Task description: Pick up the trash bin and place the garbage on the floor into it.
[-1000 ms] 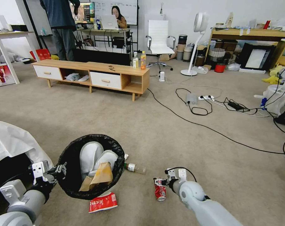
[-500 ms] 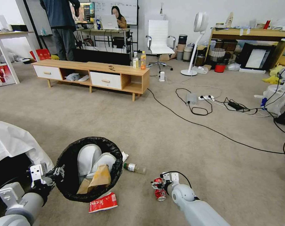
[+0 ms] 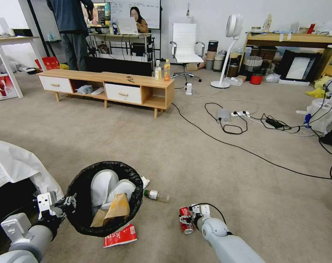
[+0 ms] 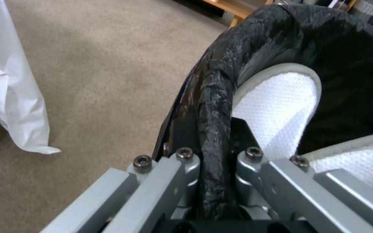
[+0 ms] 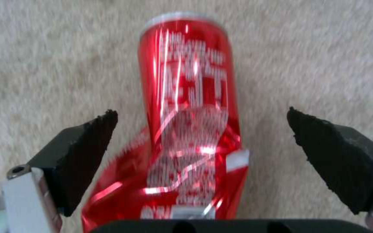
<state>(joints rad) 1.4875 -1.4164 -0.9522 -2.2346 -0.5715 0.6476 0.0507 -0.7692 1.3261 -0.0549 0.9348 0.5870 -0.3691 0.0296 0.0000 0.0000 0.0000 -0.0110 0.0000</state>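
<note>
Head view: beige carpet [image 3: 144, 138] crossed by cables, wooden bench [image 3: 107, 87] at 11 o'clock. Left gripper [image 3: 65, 203] clamps the bin [image 3: 103, 199] rim; right gripper [image 3: 186, 218] straddles the can [image 3: 186, 220] at 5 o'clock.

Left wrist: jaws pinch the bag-wrapped rim [image 4: 212, 123].

Right wrist: pads [image 5: 87, 155] wide apart around the dented can [image 5: 191, 119], not touching.

Carpeted floor [image 3: 217, 171] bears red can [image 3: 186, 220], wrapper [image 3: 120, 236], small bottle [image 3: 157, 195].

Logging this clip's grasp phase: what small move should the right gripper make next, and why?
Probably close the right gripper on the red can: its open pads straddle the can lying on the carpet, neither touching. The left gripper clamps the trash bin rim.
</note>
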